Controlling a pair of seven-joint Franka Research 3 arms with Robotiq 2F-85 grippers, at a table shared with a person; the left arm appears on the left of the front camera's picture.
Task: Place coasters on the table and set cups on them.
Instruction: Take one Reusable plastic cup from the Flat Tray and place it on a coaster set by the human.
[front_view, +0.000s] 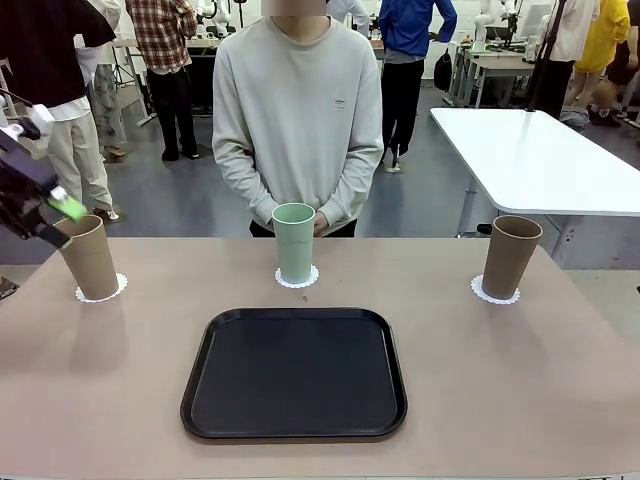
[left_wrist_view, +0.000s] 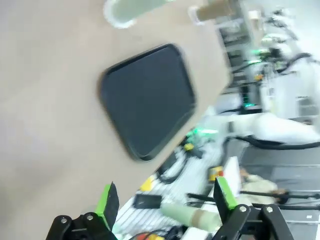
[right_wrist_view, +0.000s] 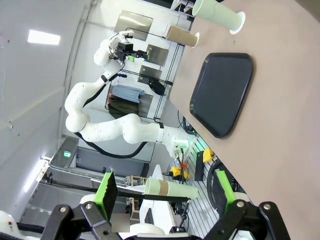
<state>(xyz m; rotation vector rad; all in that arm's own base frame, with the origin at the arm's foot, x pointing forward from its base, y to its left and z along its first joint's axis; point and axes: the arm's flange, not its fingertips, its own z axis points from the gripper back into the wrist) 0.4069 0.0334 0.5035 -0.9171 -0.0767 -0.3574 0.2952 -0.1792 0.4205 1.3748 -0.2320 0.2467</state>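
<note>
Three cups stand upright on the beige table (front_view: 520, 400), each on a lacy white coaster. The left tan cup (front_view: 90, 258) rests on a coaster (front_view: 101, 292). The mint cup (front_view: 294, 243) stands on the middle coaster (front_view: 297, 277) in front of the person. The right tan cup (front_view: 510, 256) is on a coaster (front_view: 496, 292). My left gripper (front_view: 62, 222) hangs by the left cup's rim, on its left side. In the left wrist view this gripper (left_wrist_view: 166, 197) is open with nothing between its fingers. My right gripper (right_wrist_view: 165, 192) is open and empty too, high off the table.
An empty black tray (front_view: 295, 373) lies in the table's near middle. The person (front_view: 298, 110) stands at the far edge with hands clasped behind the mint cup. A white table (front_view: 530, 150) is at the back right.
</note>
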